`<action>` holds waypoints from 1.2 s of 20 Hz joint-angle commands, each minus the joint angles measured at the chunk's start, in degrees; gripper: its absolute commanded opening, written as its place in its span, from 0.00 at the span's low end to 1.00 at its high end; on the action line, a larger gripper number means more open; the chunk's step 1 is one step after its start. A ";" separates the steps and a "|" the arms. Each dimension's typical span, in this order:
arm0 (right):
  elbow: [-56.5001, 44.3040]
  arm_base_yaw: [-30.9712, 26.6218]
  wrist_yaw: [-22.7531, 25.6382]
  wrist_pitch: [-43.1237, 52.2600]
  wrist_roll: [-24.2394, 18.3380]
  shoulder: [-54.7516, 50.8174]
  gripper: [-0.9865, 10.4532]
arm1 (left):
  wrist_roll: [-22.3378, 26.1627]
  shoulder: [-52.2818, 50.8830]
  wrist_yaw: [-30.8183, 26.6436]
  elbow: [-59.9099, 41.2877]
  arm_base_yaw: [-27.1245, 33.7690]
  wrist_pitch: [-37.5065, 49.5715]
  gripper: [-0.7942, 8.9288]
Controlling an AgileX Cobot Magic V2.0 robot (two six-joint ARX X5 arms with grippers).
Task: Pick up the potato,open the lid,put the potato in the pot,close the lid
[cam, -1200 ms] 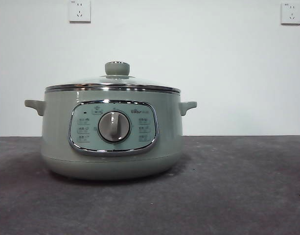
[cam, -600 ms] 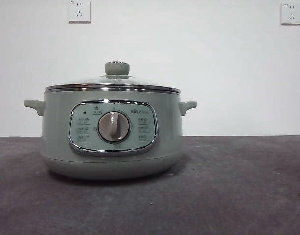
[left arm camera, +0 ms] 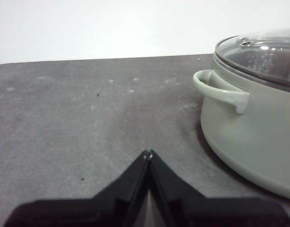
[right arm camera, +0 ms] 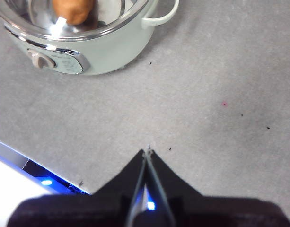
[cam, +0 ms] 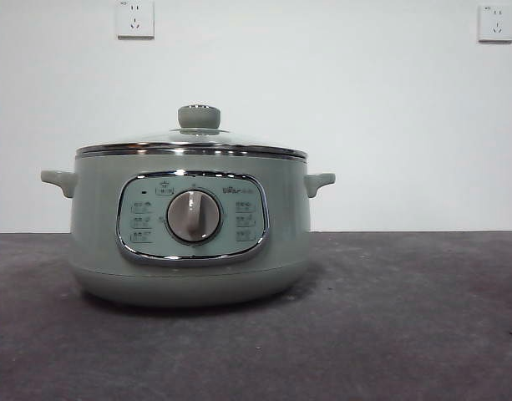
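The pale sage-green pot (cam: 189, 234) stands on the dark table with the glass lid (cam: 193, 142) seated on its rim, green knob (cam: 199, 117) on top. In the right wrist view the orange-brown potato (right arm camera: 73, 10) shows through the lid (right arm camera: 102, 14), lying inside the pot (right arm camera: 111, 49). My left gripper (left arm camera: 148, 154) is shut and empty, low over the table beside the pot's side handle (left arm camera: 220, 90). My right gripper (right arm camera: 147, 152) is shut and empty, high above the table, well away from the pot. Neither gripper shows in the front view.
The table's front edge (right arm camera: 21, 161) with blue light below it lies close to my right gripper. Two wall sockets (cam: 135, 18) hang on the white wall behind the pot. Grey table surface (left arm camera: 88, 113) stretches beside the pot.
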 commanded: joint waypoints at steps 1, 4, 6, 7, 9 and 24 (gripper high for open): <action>-0.52 0.04 0.04 0.33 0.33 -0.07 0.09 | 0.13 -0.11 0.42 -0.61 0.17 -0.57 0.08; -0.52 0.04 0.07 0.31 0.31 -0.07 0.09 | 0.39 -0.09 1.20 -0.61 0.17 -0.48 0.08; -0.52 0.04 0.07 0.31 0.33 -0.07 0.09 | 0.39 0.31 1.20 -0.61 0.17 -0.48 0.08; -0.52 0.04 0.04 0.31 0.33 -0.07 0.09 | 0.39 0.55 1.20 -0.61 0.17 -0.48 0.08; -0.52 0.04 0.04 0.31 0.33 -0.07 0.09 | 0.39 0.94 1.20 -0.61 0.17 -0.48 0.08; -32.72 -29.44 -18.71 38.66 -15.72 -28.57 0.09 | 0.42 3.72 1.25 -0.61 0.17 -0.48 0.08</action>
